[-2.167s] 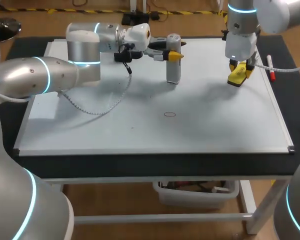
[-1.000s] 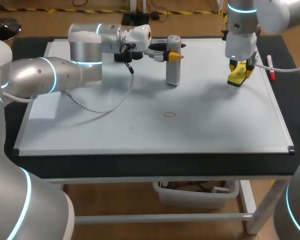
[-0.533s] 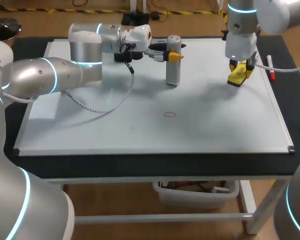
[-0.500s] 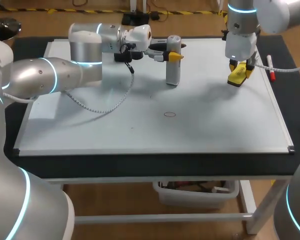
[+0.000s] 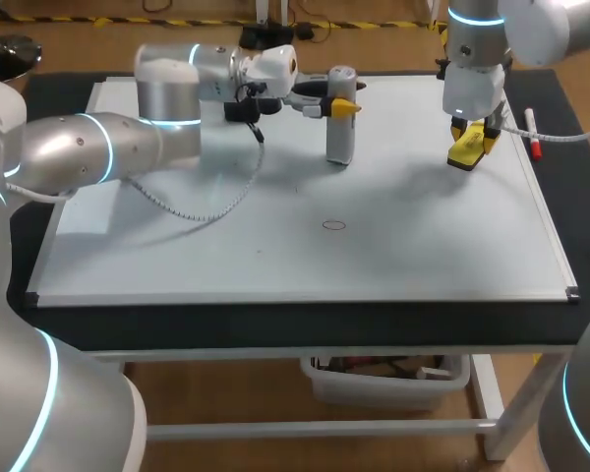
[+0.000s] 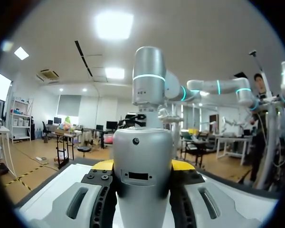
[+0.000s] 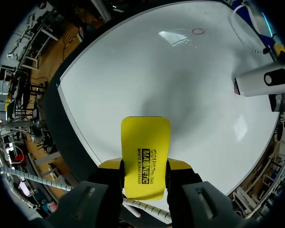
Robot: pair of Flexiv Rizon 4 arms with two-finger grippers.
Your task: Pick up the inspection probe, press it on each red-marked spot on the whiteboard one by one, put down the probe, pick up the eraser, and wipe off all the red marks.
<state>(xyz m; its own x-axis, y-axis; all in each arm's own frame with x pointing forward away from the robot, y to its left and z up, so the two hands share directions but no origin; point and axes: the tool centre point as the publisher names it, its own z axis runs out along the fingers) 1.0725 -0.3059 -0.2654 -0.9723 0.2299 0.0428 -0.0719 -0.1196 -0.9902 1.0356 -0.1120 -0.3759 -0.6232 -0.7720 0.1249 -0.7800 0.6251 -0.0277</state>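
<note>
- The inspection probe [image 5: 341,123] is seen standing upright on the far part of the whiteboard [image 5: 275,261]; it is a silver tube; it is judged to be kept upright so that its foot can be pushed flat onto a mark; whether the foot touches the board or hangs just above it cannot be told.
- The probe is held from the side by the left jaws, which are brought in flat by the left arm [image 5: 98,147]; in the left wrist view the tube is seen tight between the two yellow tips, one on each side; so the left jaws are closed around it, only as wide as the tube.
- One red mark [image 5: 333,225] is seen, a small ring near the middle of the board; it is well apart from the probe and nearer the front; it is judged that it has not yet been pressed, and that the probe must be carried over to it.
- The eraser [image 7: 145,156] is yellow; it is gripped by the right jaws, with a yellow tip against each of its sides; the jaws are pointed down at the board by the right arm [image 5: 477,59], near the far right corner; it is likely kept there, out of the way, until wiping is needed.
- A red pen [image 5: 533,133] is left at the right edge of the board; a curly cable [image 5: 202,208] is hung from the left arm and laid on the board.
- The board is laid flat on the black desk [image 5: 275,317].
</note>
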